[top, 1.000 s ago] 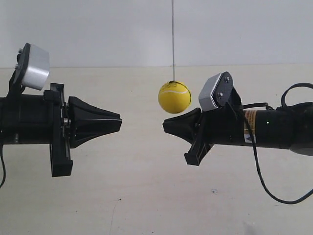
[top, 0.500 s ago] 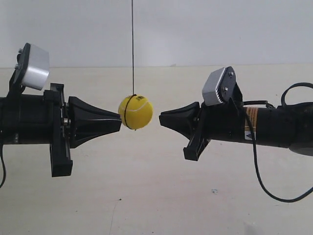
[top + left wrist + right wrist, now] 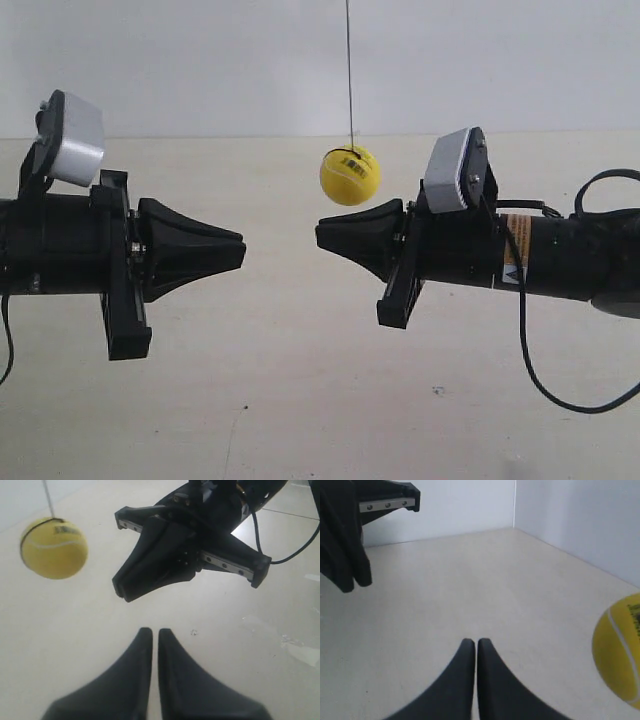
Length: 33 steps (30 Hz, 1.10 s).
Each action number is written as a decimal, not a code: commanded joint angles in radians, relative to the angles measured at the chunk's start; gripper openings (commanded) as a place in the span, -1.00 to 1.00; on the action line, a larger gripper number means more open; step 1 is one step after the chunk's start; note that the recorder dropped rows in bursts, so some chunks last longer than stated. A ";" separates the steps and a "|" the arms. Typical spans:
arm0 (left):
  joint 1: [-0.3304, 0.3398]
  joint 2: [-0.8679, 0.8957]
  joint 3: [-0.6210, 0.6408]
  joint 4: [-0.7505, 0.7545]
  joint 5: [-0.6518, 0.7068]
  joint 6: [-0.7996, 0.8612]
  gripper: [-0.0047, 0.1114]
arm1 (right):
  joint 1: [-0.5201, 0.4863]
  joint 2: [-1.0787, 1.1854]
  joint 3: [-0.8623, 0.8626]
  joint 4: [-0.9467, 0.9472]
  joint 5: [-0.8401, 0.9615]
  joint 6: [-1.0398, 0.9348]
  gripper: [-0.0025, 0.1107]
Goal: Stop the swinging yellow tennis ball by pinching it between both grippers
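On your left gripper (image 3: 151, 630) the fingers are pressed nearly together with only a thin slit between them. On your right gripper (image 3: 470, 641) they are drawn in just as narrow, and neither pair grips anything. The two pointed tips face each other across an open gap, well apart. The yellow tennis ball (image 3: 350, 176) hangs on its thin dark string (image 3: 349, 70) higher than both tips, just above the right gripper's nose and clear of it. Its barcode label (image 3: 354, 168) faces the exterior camera. A black cable (image 3: 530, 360) trails from the right arm over the pale surface (image 3: 300, 400).
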 commanded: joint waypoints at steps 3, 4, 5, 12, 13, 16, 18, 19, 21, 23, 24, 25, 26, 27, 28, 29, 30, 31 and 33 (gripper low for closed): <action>-0.009 0.002 -0.005 -0.006 0.022 0.009 -0.84 | 0.001 -0.004 0.001 -0.016 0.119 -0.002 -0.96; -0.009 0.002 -0.005 -0.006 0.022 0.009 -0.84 | 0.001 -0.004 0.001 -0.019 0.121 0.001 -0.96; -0.009 0.002 -0.005 -0.006 0.026 0.009 -0.84 | 0.001 -0.004 0.001 -0.024 0.132 0.001 -0.96; -0.009 0.002 -0.005 -0.006 0.052 0.014 -0.84 | -0.001 -0.004 0.001 -0.022 0.165 -0.005 -0.96; -0.009 0.002 -0.005 -0.008 0.052 0.014 -0.84 | -0.001 -0.004 0.001 -0.020 0.140 -0.008 -0.96; -0.009 0.002 -0.005 -0.043 0.050 0.045 -0.84 | -0.001 -0.004 0.001 0.000 0.122 -0.026 -0.96; -0.009 0.002 -0.005 -0.070 0.050 0.064 -0.84 | -0.001 -0.004 0.001 0.018 0.105 -0.034 -0.96; -0.009 0.002 -0.005 -0.078 0.050 0.076 -0.84 | -0.001 -0.004 0.001 0.025 0.095 -0.043 -0.96; -0.009 0.002 -0.005 -0.088 0.050 0.092 -0.84 | -0.001 -0.004 -0.001 0.034 0.077 -0.054 -0.96; -0.009 0.002 -0.005 -0.104 0.050 0.111 -0.84 | -0.001 -0.004 -0.001 0.056 0.065 -0.067 -0.96; -0.009 0.002 -0.005 -0.117 0.050 0.121 -0.84 | -0.001 -0.004 -0.001 0.068 0.061 -0.075 -0.96; -0.009 0.002 -0.005 -0.124 0.050 0.125 -0.84 | -0.001 -0.004 -0.001 0.079 0.058 -0.077 -0.96; -0.009 0.002 -0.005 -0.130 0.050 0.129 -0.84 | -0.001 -0.004 -0.001 0.084 0.055 -0.079 -0.96; -0.009 0.004 -0.005 -0.133 0.050 0.133 -0.84 | -0.001 -0.004 -0.001 0.089 0.049 -0.083 -0.96; -0.009 0.004 -0.005 -0.133 0.048 0.133 -0.84 | -0.001 -0.004 -0.001 0.093 0.043 -0.083 -0.96; -0.009 0.009 -0.005 -0.133 0.043 0.133 -0.84 | -0.001 -0.004 -0.001 0.096 0.039 -0.085 -0.96; -0.009 0.018 -0.005 -0.133 0.036 0.133 -0.84 | -0.001 -0.004 -0.001 0.096 0.028 -0.085 -0.96; -0.009 0.028 -0.005 -0.133 0.033 0.133 -0.84 | -0.001 -0.004 -0.001 0.096 0.026 -0.085 -0.96; -0.009 0.054 -0.005 -0.133 0.014 0.142 -0.84 | -0.001 -0.004 -0.001 0.097 0.020 -0.086 -0.96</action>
